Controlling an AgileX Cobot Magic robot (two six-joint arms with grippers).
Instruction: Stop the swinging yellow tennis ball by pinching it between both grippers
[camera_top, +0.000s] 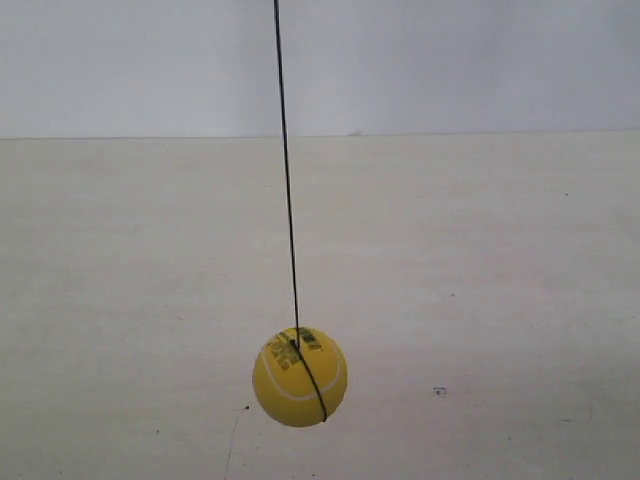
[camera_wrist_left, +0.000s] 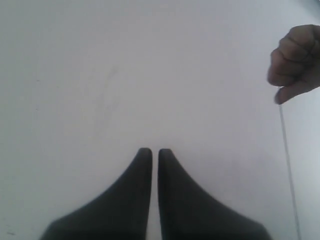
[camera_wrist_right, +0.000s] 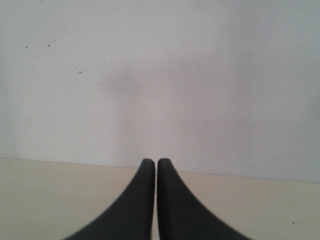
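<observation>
1. Exterior view: the ball (camera_top: 299, 377) hangs in the lower middle of the frame, a little left of centre, in the air in front of the pale table (camera_top: 480, 280). It is yellow, with a white curved seam, dark print near its top and a dark band running down its face.
2. The string (camera_top: 287, 180) runs from the top edge of the frame down to the top of the ball. It leans slightly, its lower end further right than its upper end.
3. A plain light wall (camera_top: 450, 60) fills the upper quarter of the exterior view. No arm shows in this view.
4. Left wrist view: the left gripper (camera_wrist_left: 155, 152) has its two black tapered fingers pressed together, with only a thin slit between the tips. A hand (camera_wrist_left: 296, 62) well apart from the fingers pinches the string (camera_wrist_left: 288, 165). The ball does not show here.
5. Right wrist view: the right gripper (camera_wrist_right: 150, 162) is likewise pressed together, tip beside tip, facing the wall (camera_wrist_right: 160, 75) over the table's (camera_wrist_right: 50, 200) surface.
</observation>
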